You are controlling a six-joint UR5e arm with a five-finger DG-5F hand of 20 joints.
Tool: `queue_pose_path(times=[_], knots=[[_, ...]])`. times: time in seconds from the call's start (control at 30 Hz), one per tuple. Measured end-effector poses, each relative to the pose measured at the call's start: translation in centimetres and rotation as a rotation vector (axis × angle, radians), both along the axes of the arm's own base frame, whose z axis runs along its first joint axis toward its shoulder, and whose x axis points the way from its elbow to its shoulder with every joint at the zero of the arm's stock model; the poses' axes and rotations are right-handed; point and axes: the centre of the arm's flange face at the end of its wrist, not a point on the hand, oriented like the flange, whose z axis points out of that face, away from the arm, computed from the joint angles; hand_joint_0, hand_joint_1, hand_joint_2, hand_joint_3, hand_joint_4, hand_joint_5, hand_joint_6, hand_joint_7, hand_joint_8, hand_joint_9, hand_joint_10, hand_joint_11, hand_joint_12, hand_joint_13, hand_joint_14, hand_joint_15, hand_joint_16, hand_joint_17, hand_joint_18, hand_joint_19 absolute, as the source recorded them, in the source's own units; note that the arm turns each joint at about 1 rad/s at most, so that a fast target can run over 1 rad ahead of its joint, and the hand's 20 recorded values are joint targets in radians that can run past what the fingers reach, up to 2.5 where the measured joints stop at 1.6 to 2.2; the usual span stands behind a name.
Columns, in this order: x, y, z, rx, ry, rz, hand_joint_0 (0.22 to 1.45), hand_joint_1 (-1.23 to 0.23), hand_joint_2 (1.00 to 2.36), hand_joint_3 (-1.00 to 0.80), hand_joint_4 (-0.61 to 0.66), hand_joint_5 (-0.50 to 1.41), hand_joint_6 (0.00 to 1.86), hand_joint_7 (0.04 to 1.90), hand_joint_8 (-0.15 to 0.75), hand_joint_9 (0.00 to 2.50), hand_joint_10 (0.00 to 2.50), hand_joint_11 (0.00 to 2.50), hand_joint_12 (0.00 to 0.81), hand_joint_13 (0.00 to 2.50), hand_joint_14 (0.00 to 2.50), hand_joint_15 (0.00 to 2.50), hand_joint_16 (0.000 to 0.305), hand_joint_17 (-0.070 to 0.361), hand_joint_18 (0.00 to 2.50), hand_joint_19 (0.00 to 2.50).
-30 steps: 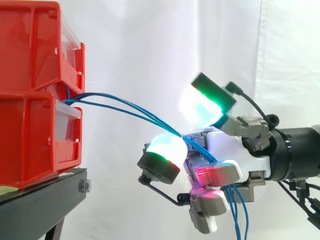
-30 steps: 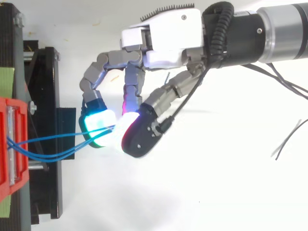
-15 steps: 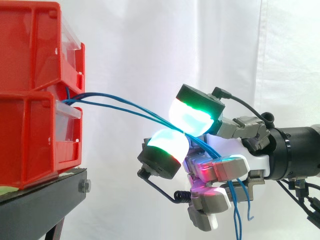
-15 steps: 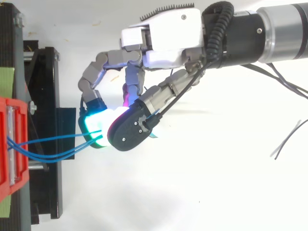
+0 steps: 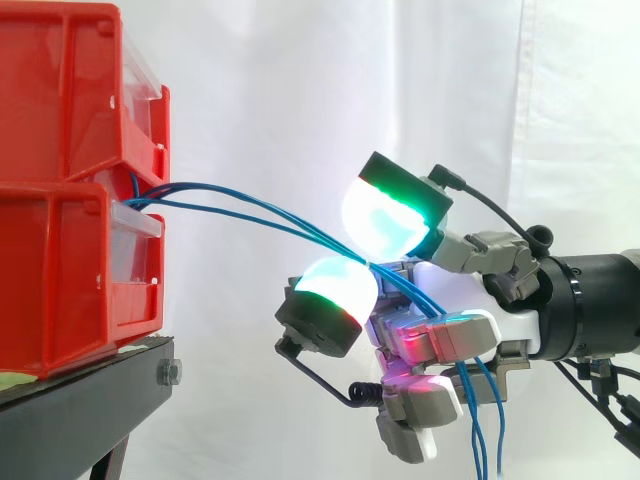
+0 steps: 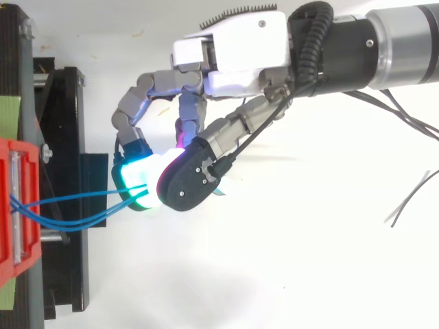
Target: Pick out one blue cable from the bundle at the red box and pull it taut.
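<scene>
Three thin blue cables [image 5: 250,212] come out between the two stacked red boxes [image 5: 60,280] and sag down to the right into my hand [image 5: 500,325]. They pass between a glowing green-white thumb pad [image 5: 385,215] above and a fingertip pad [image 5: 335,290] below, then hang loose beneath the palm. From above, the cables [image 6: 75,205] run from the red box [image 6: 10,260] to the curled fingers of the hand [image 6: 233,55]. The pads close on the cables about where they cross.
The red boxes rest on a black stand [image 5: 90,390], whose frame [image 6: 62,137] lies just left of the fingertips. A white curtain hangs behind. The arm enters from the right.
The thumb swung down from its raised position onto the cables over the fingertip pad, then eased up slightly. The cables' loose ends under the palm shifted a little.
</scene>
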Motion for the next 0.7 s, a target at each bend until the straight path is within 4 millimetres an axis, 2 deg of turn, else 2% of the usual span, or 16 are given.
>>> queue_pose_path(times=[0.17,0.23,0.33,0.4,0.7], knots=[[-0.12,-0.20,-0.03,0.004,0.006,0.003,0.61,-0.73,1.00,-0.50,-0.03,-0.04,0.90,1.07,0.250,1.59,0.04,0.91,0.324,1.28,0.03,0.80,0.045,0.102,0.98,0.71],[-0.15,-0.29,-0.05,0.004,0.007,0.003,0.64,-0.80,1.01,-0.42,-0.03,-0.03,0.90,1.06,0.252,1.60,0.04,0.93,0.323,1.30,0.03,0.81,0.045,0.101,1.00,0.71],[-0.20,-0.37,-0.07,0.004,0.010,0.002,0.60,-0.89,1.03,-0.14,-0.01,-0.03,0.92,1.02,0.255,1.61,0.04,0.95,0.333,1.32,0.03,0.83,0.046,0.103,1.02,0.71],[-0.21,-0.38,-0.08,0.005,0.011,0.003,0.61,-0.90,1.03,-0.08,-0.02,-0.03,0.92,1.00,0.265,1.60,0.04,0.96,0.344,1.33,0.03,0.82,0.048,0.109,1.04,0.70],[-0.22,-0.41,-0.01,0.004,0.007,0.015,0.66,-0.92,1.02,-0.14,0.02,-0.05,0.95,0.93,0.267,1.50,0.04,1.01,0.338,1.27,0.03,0.84,0.047,0.105,0.99,0.69]])
